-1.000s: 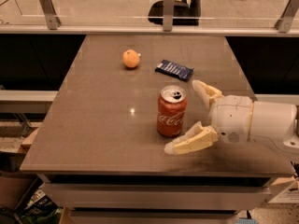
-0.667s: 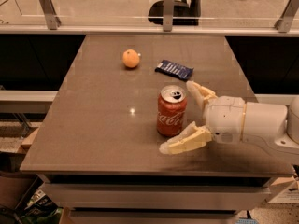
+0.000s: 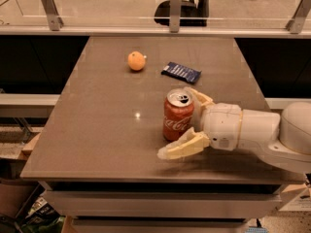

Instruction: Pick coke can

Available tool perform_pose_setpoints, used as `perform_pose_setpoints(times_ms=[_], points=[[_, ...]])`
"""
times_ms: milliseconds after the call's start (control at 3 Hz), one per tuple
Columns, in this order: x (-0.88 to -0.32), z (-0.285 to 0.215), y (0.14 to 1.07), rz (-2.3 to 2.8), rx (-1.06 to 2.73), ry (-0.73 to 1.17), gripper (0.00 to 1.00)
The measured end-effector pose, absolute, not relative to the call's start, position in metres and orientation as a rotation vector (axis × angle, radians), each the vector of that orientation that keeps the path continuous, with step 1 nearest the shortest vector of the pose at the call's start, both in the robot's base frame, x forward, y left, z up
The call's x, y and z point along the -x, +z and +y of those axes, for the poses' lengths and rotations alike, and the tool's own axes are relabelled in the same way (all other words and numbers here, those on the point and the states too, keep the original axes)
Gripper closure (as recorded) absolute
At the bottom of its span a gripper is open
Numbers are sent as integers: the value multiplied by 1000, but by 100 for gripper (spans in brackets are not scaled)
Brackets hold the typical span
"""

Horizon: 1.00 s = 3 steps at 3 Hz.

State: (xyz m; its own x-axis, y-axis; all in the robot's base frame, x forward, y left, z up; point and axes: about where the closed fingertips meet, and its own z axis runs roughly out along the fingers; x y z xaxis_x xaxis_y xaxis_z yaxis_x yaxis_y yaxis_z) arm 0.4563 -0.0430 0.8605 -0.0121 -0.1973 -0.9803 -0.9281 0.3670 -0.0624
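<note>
The coke can (image 3: 177, 115) stands upright near the middle of the grey table (image 3: 97, 125), red with white script and a silver top. My gripper (image 3: 182, 125) reaches in from the right at table height. Its fingers are open and straddle the can: one cream finger (image 3: 182, 147) lies in front of the can, the other (image 3: 200, 98) behind it. The can sits between them, close to the palm, with a gap showing at the front finger.
A small orange fruit (image 3: 136, 60) lies at the far left of the table. A flat dark blue snack wrapper (image 3: 181, 72) lies behind the can. A glass railing with metal posts (image 3: 175, 8) runs along the far edge. The table's front edge is close below the gripper.
The gripper has moved left, so its open fingers now reach further along both sides of the can. The can has not moved.
</note>
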Motion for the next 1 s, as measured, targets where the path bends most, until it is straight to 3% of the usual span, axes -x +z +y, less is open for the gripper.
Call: perform_pose_setpoints(times_ms=[333,1000], points=[[-462,-38,857,1455,1055,848,0],[-461,-33,859,1451,1063,849,41]])
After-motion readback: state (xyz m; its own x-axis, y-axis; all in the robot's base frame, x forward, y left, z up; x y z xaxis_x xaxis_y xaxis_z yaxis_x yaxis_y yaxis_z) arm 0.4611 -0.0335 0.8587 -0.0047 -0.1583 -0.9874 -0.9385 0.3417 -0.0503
